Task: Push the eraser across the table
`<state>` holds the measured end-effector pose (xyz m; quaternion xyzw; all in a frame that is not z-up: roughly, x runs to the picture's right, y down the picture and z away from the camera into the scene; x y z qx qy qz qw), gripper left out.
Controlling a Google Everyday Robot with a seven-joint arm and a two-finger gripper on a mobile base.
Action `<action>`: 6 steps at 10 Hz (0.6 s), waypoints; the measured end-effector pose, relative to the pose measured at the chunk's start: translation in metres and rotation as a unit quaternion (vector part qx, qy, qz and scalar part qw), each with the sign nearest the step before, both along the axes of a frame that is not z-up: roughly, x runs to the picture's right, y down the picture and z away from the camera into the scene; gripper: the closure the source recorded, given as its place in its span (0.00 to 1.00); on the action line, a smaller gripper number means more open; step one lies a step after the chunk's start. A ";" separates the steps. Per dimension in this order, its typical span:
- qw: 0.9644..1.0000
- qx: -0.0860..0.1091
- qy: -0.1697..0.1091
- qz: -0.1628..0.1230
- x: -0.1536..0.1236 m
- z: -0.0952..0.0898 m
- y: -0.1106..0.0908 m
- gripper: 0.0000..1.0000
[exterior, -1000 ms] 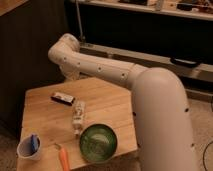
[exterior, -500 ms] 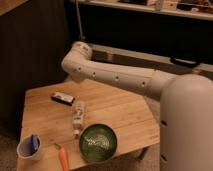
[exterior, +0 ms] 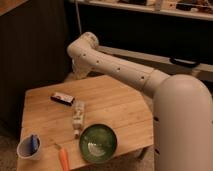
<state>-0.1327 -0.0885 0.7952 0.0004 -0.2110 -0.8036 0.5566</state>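
The eraser, a small flat black block with a pale top, lies on the left back part of the light wooden table. My white arm reaches in from the right, bends at an elbow above the table's far edge and drops down behind it. The gripper is at the end of that lower link, by the far edge, behind and a little right of the eraser and apart from it. It is mostly hidden by the arm.
A clear small bottle lies in the table's middle. A green bowl sits at the front, an orange carrot left of it, and a white cup with a blue item at the front left corner. Dark shelving stands behind.
The arm's elbow has swung right and back, from above the table's left side to above its far edge. The eraser and the other objects have not moved.
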 end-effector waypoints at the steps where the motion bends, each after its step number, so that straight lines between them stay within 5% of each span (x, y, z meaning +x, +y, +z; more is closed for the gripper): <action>1: 0.999 -0.017 0.004 0.036 -0.002 0.005 -0.003 0.20; 2: 0.992 -0.053 0.018 0.114 -0.002 0.013 -0.004 0.23; 3: 0.984 -0.068 0.027 0.164 -0.003 0.015 -0.005 0.30; 4: 0.970 -0.084 0.039 0.223 -0.004 0.014 -0.003 0.41; 5: 0.953 -0.100 0.051 0.281 -0.006 0.012 0.000 0.51; 6: 0.929 -0.119 0.063 0.345 -0.008 0.010 0.001 0.61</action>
